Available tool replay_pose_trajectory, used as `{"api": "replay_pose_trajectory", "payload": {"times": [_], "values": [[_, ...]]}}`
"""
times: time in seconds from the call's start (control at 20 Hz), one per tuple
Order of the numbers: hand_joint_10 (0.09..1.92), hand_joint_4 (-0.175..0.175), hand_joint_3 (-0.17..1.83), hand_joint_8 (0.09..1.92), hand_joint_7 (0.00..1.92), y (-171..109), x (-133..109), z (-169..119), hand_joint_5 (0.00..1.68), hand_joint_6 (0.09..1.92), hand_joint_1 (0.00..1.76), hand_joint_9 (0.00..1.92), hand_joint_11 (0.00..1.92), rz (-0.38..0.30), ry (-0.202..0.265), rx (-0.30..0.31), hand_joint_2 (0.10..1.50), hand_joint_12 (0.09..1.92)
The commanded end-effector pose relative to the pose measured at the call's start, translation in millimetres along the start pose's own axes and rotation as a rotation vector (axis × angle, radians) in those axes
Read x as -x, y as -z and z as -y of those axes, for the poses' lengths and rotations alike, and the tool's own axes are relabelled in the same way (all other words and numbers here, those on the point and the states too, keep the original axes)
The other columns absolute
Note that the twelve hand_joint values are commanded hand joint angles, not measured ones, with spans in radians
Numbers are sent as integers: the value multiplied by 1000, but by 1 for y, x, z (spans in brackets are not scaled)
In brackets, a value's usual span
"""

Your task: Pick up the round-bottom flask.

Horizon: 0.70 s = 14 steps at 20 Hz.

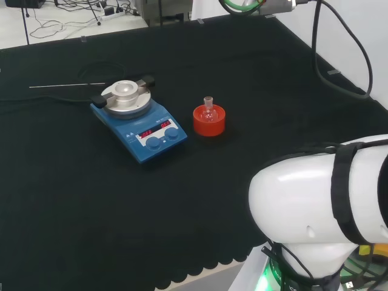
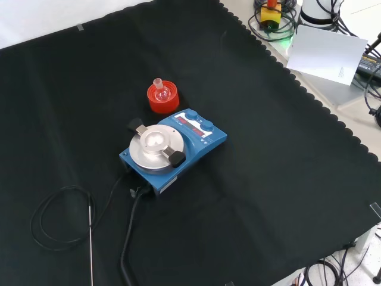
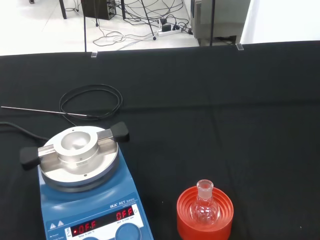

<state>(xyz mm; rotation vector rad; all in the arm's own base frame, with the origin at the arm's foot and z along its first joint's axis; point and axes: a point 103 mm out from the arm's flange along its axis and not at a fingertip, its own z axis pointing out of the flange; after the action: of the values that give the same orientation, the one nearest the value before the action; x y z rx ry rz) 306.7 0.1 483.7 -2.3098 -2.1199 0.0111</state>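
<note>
Object: small clear glass round-bottom flask [image 1: 209, 110], upright in red ribbed ring stand [image 1: 209, 122], just right of blue hotplate stirrer [image 1: 140, 127] in head view | Handling: likely light, fragile, slippery; grasp neck or upper bulb | Hand: state cannot be determined

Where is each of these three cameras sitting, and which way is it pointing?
Head view: behind and above the arm's base, looking over a white arm link at the bench.
Front view: opposite side, looking down on the black cloth; none of the arm over the cloth.
Wrist view: at the wrist, facing the round-bottom flask in its red stand.
All three share the flask, the stand and the blue stirrer plate.
</note>
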Motion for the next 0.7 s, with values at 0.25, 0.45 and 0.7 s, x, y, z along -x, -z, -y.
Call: {"api": "replay_pose_trajectory", "payload": {"times": [0.25,0.45,0.7], "values": [[671,-8,386,611,103,-1,-8,1,407,98,208,246,13,11,3,-2,1224,1360],[662,-8,358,597,93,-3,-10,2,407,99,196,234,0,15,2,-6,1240,1359],[662,-7,354,595,94,-11,-8,1,407,99,196,234,0,1,-4,-13,1243,1359]]}}
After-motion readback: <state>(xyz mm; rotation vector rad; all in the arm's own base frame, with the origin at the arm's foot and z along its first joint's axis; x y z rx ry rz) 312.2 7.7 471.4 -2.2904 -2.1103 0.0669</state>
